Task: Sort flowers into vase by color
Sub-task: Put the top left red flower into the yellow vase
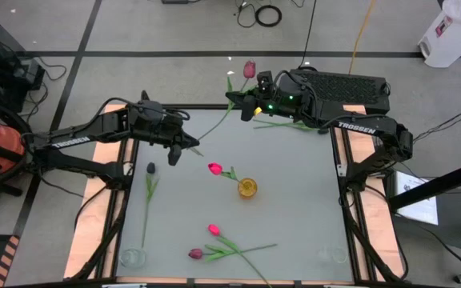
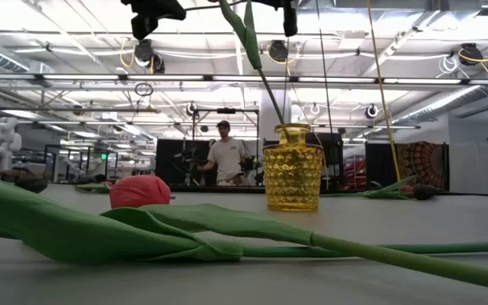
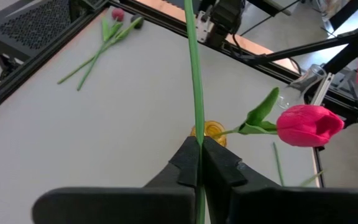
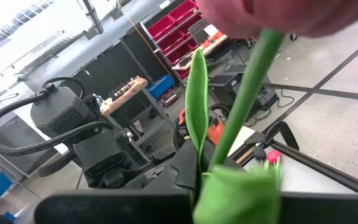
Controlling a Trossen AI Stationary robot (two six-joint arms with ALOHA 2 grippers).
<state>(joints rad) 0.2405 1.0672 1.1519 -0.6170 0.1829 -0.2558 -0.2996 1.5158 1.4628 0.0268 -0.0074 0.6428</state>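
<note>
Green stem (image 3: 196, 93) pinched by L gripper (image 3: 201, 163) & R gripper (image 1: 246, 101), both clamped on it, above yellow vase (image 1: 247, 189)

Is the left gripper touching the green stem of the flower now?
Touching. In the left wrist view, the left gripper is shut on the green stem, with both fingers pressed against it.

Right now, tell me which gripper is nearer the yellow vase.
Left. The left gripper is up and to the left of the yellow vase in the high view, shut on a flower stem. The right gripper is farther off, past the table's far edge, shut on the same stem.
</note>
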